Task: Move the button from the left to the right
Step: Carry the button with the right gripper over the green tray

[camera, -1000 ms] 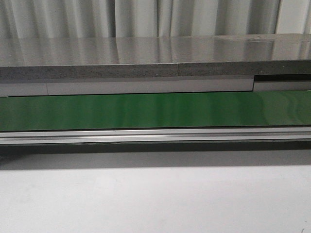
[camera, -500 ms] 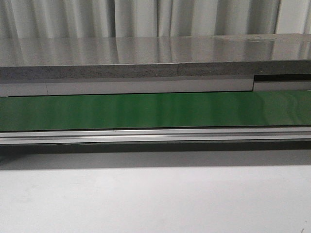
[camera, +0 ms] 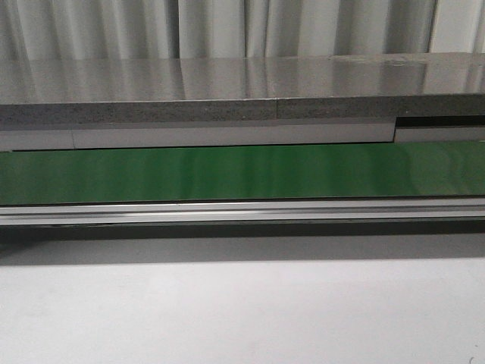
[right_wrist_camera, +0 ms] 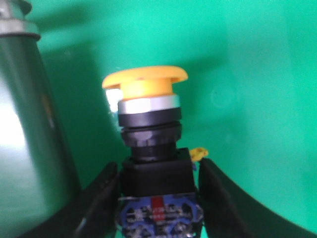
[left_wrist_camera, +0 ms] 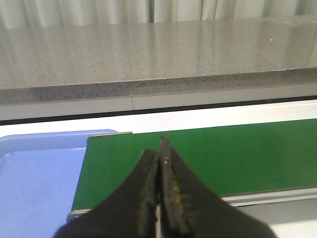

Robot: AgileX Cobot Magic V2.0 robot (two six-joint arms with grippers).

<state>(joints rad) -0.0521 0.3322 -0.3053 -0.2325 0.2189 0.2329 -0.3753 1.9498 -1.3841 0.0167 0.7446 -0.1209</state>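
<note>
Two dark fingers (right_wrist_camera: pixel 99 198) of the right end effector (right_wrist_camera: pixel 156 196) flank the black boxy body of the yellow-capped push button (right_wrist_camera: pixel 148 124), seemingly gripping it above green; rigid, light, best held there. Left end effector (left_wrist_camera: pixel 161 193) clenched empty.

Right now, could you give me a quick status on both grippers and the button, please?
Left gripper shut, empty, above the belt. Right gripper astride the button, fingers beside its black body, contact unclear. Nothing in the way.

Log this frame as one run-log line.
left gripper: shut, empty, above green belt | right gripper: fingers flank button body, contact unclear | stage: button over green surface
</note>
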